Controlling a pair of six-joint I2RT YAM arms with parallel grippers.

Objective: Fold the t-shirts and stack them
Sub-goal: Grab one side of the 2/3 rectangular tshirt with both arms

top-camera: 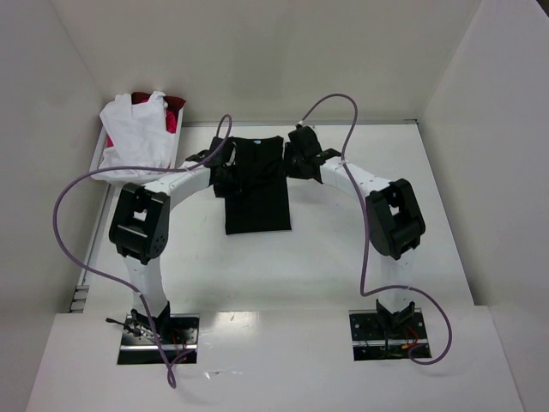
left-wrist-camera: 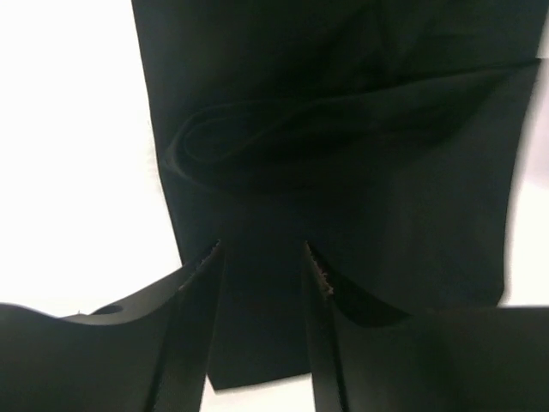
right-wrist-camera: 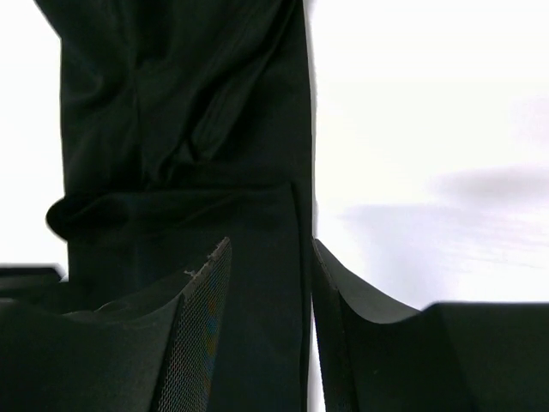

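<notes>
The black t-shirt (top-camera: 257, 193) lies on the table as a long narrow strip, its small light-blue neck label (top-camera: 257, 138) at the far end. My left gripper (top-camera: 225, 167) is at the strip's left edge near the far end, my right gripper (top-camera: 296, 159) at its right edge. In the left wrist view the left gripper (left-wrist-camera: 262, 249) is open with black cloth (left-wrist-camera: 343, 172) lying between the fingers. In the right wrist view the right gripper (right-wrist-camera: 270, 245) is open astride the cloth's (right-wrist-camera: 171, 129) right edge. A white shirt (top-camera: 135, 137) and a red one (top-camera: 174, 112) lie at the far left.
The white and red shirts are heaped in a white basket (top-camera: 96, 163) against the left wall. White walls close in the table on the left, far and right sides. Purple cables loop from both arms over the table.
</notes>
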